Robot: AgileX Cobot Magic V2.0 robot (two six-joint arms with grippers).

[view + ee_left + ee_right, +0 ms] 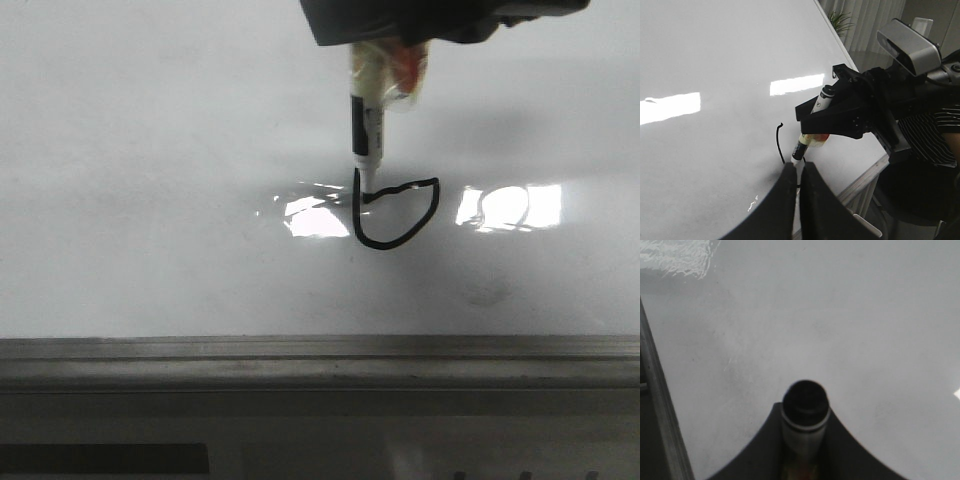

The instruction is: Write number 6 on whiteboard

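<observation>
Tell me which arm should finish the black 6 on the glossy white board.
Right. The right hand grips the black-and-white marker, tip touching the thin black number 6 on the whiteboard; the left hand holds nothing.

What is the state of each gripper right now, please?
Left gripper: fingers nearly together, holding nothing visible.
Right gripper: closed on the marker, whose tip touches the whiteboard.

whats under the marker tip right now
The marker tip rests on the whiteboard, at the number 6 loop's closing point. The stem above is hidden behind it.
</observation>
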